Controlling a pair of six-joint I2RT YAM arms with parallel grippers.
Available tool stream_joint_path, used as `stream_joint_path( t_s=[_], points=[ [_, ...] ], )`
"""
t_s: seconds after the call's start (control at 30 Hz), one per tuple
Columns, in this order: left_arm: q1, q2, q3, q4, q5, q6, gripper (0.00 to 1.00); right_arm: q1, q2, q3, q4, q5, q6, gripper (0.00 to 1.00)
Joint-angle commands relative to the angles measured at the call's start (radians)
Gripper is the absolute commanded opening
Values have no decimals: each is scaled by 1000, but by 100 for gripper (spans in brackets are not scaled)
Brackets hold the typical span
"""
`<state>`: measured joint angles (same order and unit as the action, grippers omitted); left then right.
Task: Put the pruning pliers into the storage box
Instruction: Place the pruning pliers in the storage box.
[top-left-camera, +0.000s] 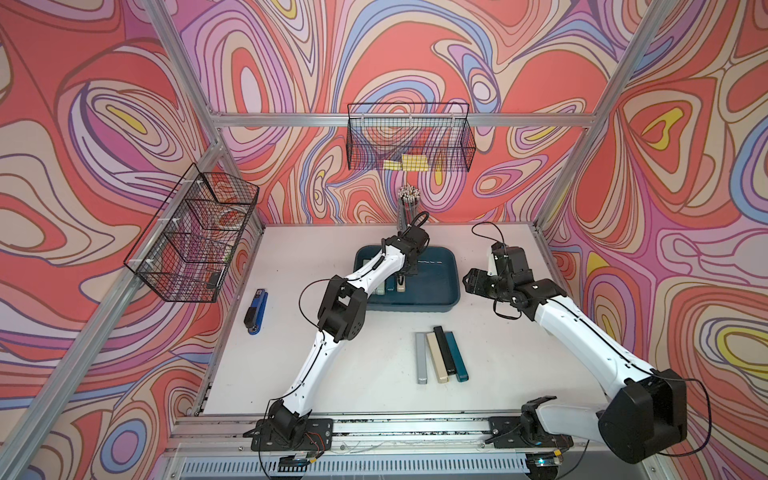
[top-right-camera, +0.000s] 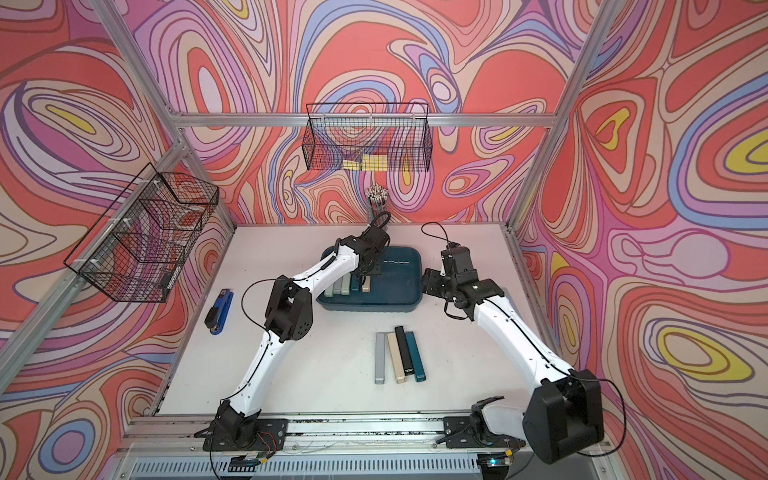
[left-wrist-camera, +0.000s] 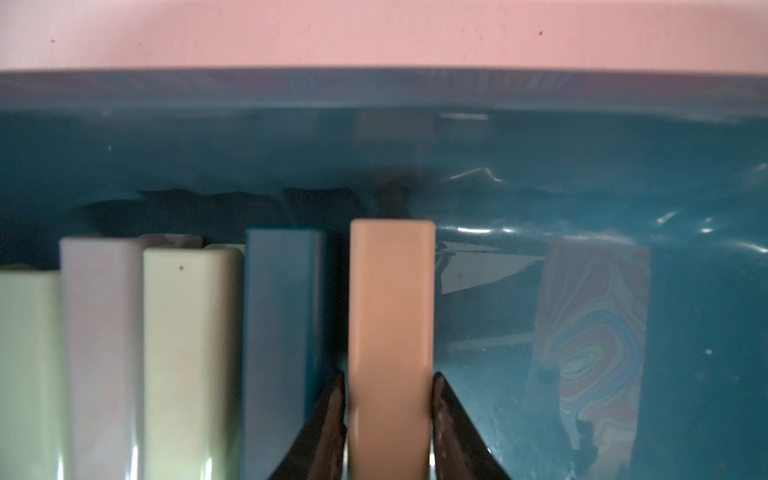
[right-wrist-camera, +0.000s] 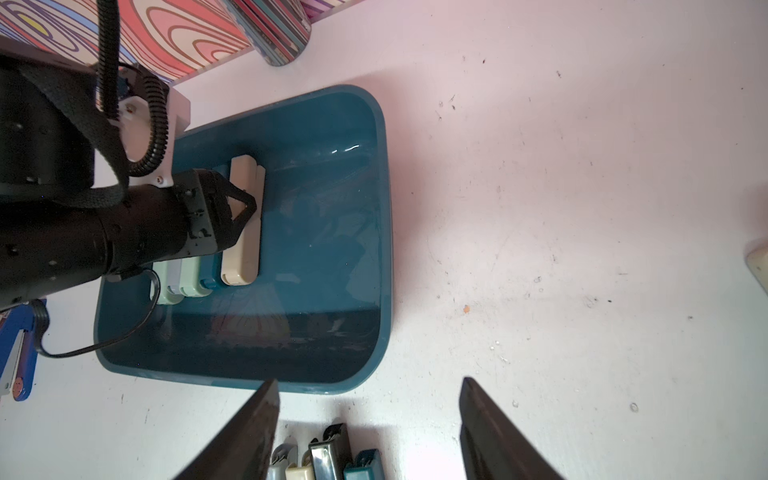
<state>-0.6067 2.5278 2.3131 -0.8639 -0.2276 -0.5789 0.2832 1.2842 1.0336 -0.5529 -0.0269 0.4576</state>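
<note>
The dark teal storage box (top-left-camera: 436, 280) (top-right-camera: 399, 286) sits at the back middle of the table. Inside it, my left gripper (left-wrist-camera: 390, 376) (top-left-camera: 402, 279) is shut on a beige pruning pliers case (left-wrist-camera: 390, 299) (right-wrist-camera: 245, 245) that lies low over the box floor. Beside it lie teal (left-wrist-camera: 278, 332), pale green (left-wrist-camera: 187, 353) and grey (left-wrist-camera: 99, 353) cases in a row. Several more pruning pliers, grey (top-left-camera: 422, 357), beige (top-left-camera: 438, 357), black (top-left-camera: 444, 349) and teal (top-left-camera: 456, 357), lie together on the table in front of the box. My right gripper (right-wrist-camera: 369, 384) (top-left-camera: 467, 282) hovers open and empty right of the box.
A blue-and-black stapler (top-left-camera: 257, 311) lies on the left of the table. A cup of pencils (top-left-camera: 408, 203) stands behind the box. Black wire baskets hang on the back wall (top-left-camera: 409, 137) and on the left wall (top-left-camera: 195, 237).
</note>
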Motion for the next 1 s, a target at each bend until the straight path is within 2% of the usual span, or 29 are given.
stream_joint_path(
  t_s=[0.0,0.2,0.37,0.6,0.7,0.97],
  points=[
    [8,20,-13,17,10,-16,36,7,1,-7,15,-8,-1,70],
    [8,7,-10,8,-10,-15,36,7,-3,-10,11,-2,-3,70],
    [8,-56,-10,-13,-25,2,37,7,-12,9,-9,-2,-5,70],
    [10,-176,-17,-71,-14,34,39,7,-29,51,-156,28,-3,69],
    [9,-272,-109,-49,33,25,39,24,-34,43,-205,-9,3,69],
    [7,-560,-433,38,70,39,46,180,-22,-61,-262,55,107,66]
  ],
)
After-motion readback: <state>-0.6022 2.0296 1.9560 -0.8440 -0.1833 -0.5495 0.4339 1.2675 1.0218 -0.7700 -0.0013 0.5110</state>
